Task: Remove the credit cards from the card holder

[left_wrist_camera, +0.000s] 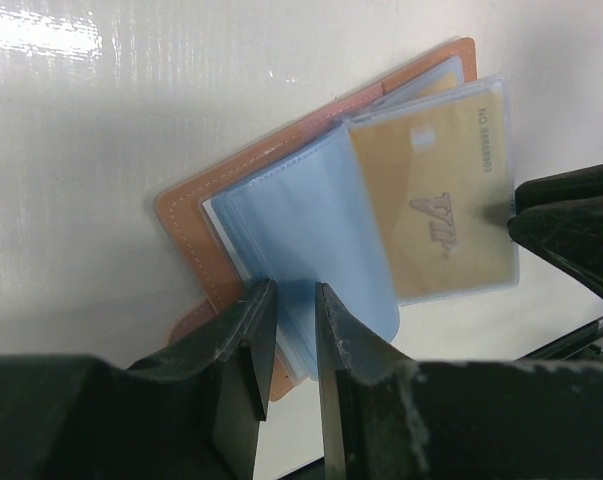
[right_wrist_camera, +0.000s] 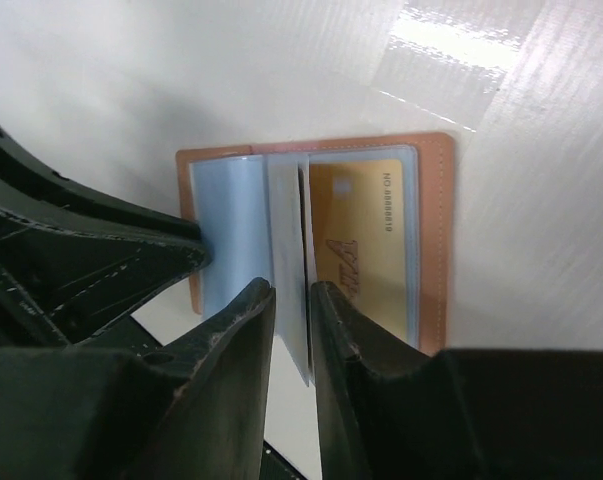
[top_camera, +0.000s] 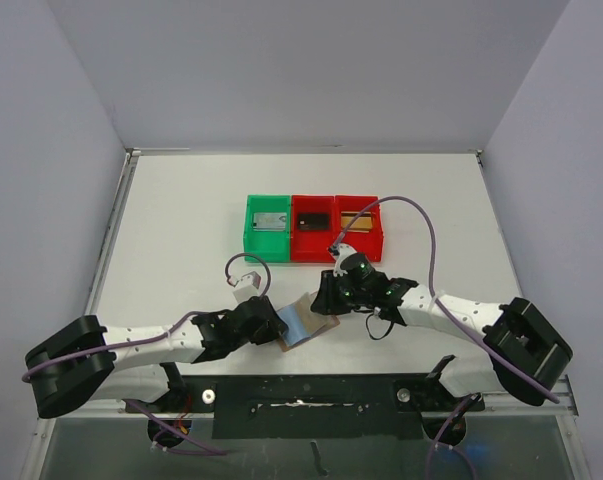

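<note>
White worktop [top_camera: 181,200] was seen carrying the opened card holder [top_camera: 303,322] near the front edge. The left hand [left_wrist_camera: 293,300] was clamped on a blue sleeve [left_wrist_camera: 301,220], the right hand [right_wrist_camera: 291,300] on a clear leaf [right_wrist_camera: 284,210]. If pulled, the holder could be dragged, the gold card [right_wrist_camera: 366,250] left sleeved.

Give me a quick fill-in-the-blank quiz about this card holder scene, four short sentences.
1. The card holder lies folded ___ on the table.
2. The card showing in its clear sleeve is ___ in colour.
3. Of the three bins behind it, the leftmost bin is ___.
4. The left gripper pinches a sleeve page coloured light ___.

Missing words: open; gold; green; blue.
</note>
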{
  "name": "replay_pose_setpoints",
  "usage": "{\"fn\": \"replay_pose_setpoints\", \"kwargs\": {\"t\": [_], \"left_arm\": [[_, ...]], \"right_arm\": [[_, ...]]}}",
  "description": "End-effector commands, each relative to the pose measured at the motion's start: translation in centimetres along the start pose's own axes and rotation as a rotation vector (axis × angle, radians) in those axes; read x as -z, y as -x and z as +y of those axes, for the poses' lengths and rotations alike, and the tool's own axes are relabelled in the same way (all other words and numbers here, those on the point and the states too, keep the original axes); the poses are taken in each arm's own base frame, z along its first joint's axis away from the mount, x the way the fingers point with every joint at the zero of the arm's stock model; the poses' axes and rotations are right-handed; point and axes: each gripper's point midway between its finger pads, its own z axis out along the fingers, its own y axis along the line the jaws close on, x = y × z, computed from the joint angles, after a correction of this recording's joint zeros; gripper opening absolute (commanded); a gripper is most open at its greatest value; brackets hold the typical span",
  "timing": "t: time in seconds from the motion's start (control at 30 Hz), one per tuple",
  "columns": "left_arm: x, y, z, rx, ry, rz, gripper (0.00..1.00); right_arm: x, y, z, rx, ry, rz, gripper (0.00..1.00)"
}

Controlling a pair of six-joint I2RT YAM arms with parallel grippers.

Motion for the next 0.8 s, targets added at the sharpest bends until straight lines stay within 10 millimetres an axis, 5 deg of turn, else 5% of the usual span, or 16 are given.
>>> {"fn": "replay_pose_setpoints", "kwargs": {"t": [0.0,0.43,0.77], "left_arm": [[0.4,0.7,-1.0,-0.014,-0.022,-0.022,0.21],[1.2,1.8,-1.0,-0.017,-0.011,-0.061,0.21],[2.3,2.8,-1.6,-0.015,-0.030,-0.091,0.23]], "right_arm": [[1.0,1.5,3.8,0.000,0.167,-0.057,0.24],[0.4,1.3,5.5,0.002,0.249,-0.019,0.28],[-0.6,0.8,5.0,0.001,0.212,0.006,0.26]]}}
